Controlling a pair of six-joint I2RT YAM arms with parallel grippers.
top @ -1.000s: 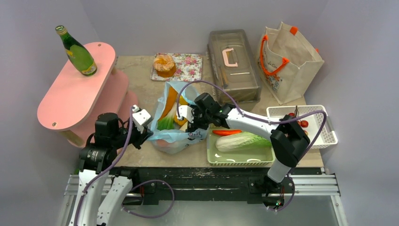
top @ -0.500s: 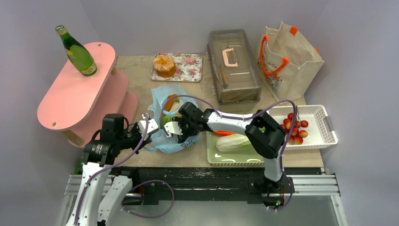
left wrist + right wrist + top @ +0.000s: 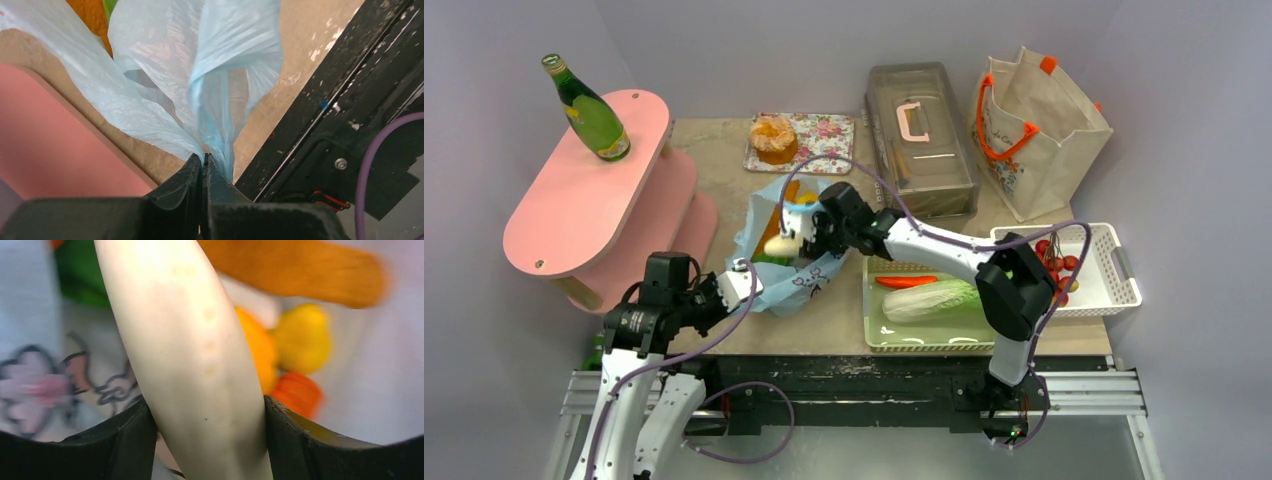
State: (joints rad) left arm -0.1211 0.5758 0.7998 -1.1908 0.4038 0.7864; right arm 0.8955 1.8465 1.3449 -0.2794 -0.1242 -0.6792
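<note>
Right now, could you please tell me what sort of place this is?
Likely a robot lab bench staged as a kitchen: bare walls, a metal rail, and groceries, a radish and a bag.

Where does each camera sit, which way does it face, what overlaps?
Top external: above and behind the bases, looking down at the table; both arms show.
Left wrist: on the left arm, looking along the left end effector, shut on a fold of the light blue plastic bag; its black fingers show.
Right wrist: on the right arm, looking past the right end effector, shut on a white radish over the bag's vegetables; its fingers show.
Shared: the bag shows in all three; the radish in top and right wrist.
</note>
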